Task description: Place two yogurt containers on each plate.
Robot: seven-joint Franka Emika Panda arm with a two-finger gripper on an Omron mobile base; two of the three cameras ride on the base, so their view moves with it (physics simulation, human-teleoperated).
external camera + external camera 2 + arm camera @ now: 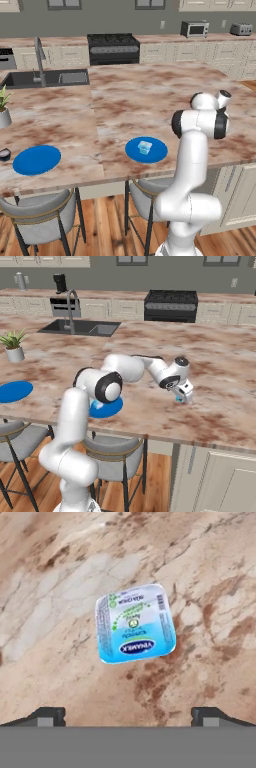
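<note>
1. gripper [183, 397]: jaws spread wide, empty, poised over a yogurt container [135, 623] on the bare counter [60, 587].
2. near plate [146, 149]: one container [145, 147] aboard.
3. next, likely: descend, straddle, close, carry to plate.

The marble counter [150, 100] carries two blue plates [36, 159], a potted plant [4, 107] and a yogurt container [135, 623]

One yogurt container [145, 147] on plate [157, 154]
</note>
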